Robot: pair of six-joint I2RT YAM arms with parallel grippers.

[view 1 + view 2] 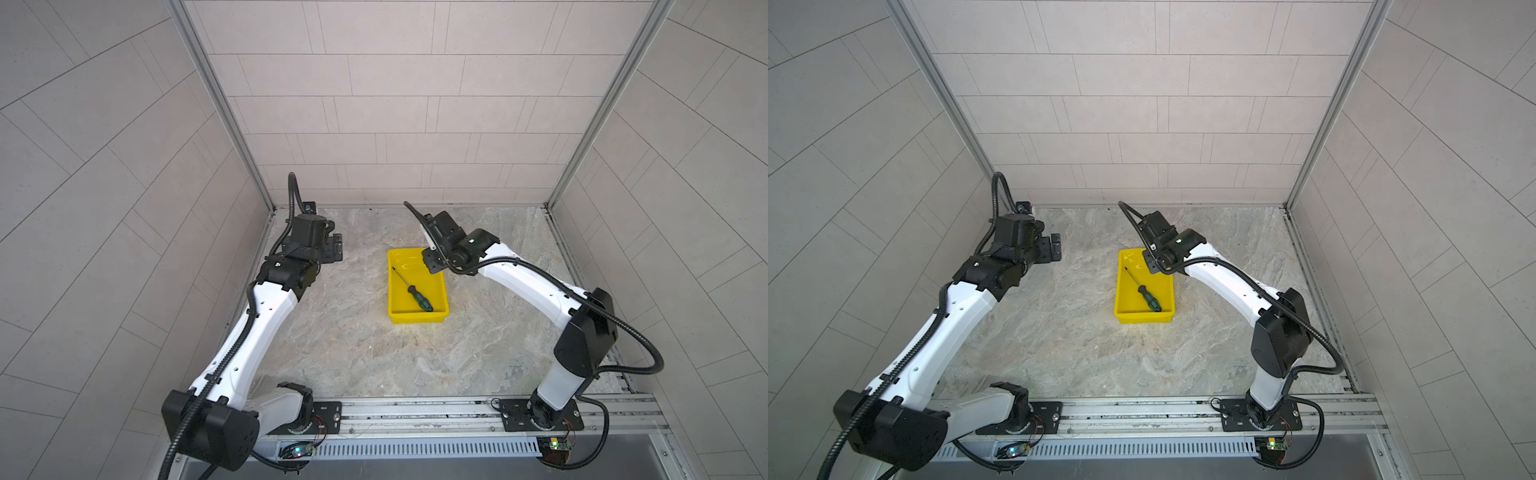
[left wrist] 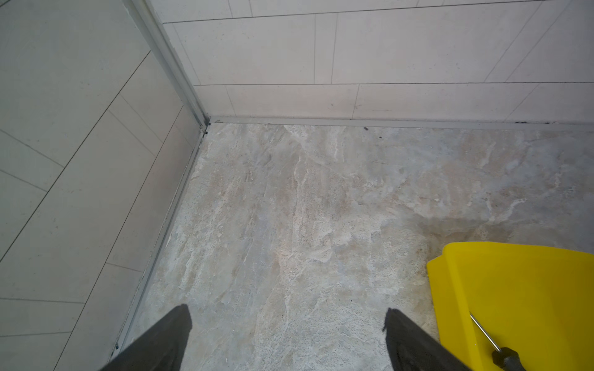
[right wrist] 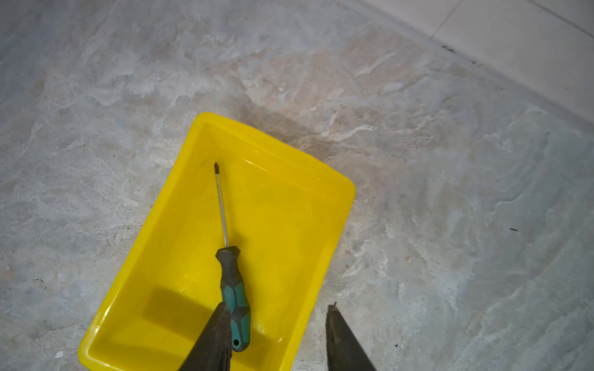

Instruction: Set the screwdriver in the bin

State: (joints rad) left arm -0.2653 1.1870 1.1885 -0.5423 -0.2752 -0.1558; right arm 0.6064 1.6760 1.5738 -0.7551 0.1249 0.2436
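Observation:
The screwdriver [image 1: 415,293] [image 1: 1144,293], with its green and black handle, lies diagonally on the floor of the yellow bin [image 1: 417,318] [image 1: 1144,318]. Its tip points to the bin's far left corner. My right gripper [image 1: 432,262] [image 1: 1152,262] hangs over the bin's far right corner. In the right wrist view the right gripper [image 3: 276,306] is open, the screwdriver [image 3: 233,289] lies loose in the bin [image 3: 283,225], and its handle shows beside one finger. My left gripper [image 1: 336,247] [image 2: 286,311] is open and empty, left of the bin [image 2: 514,282].
The marbled tabletop [image 1: 374,353] is walled by tiled panels at the back and both sides. An aluminium rail [image 1: 415,409] with both arm bases runs along the front edge.

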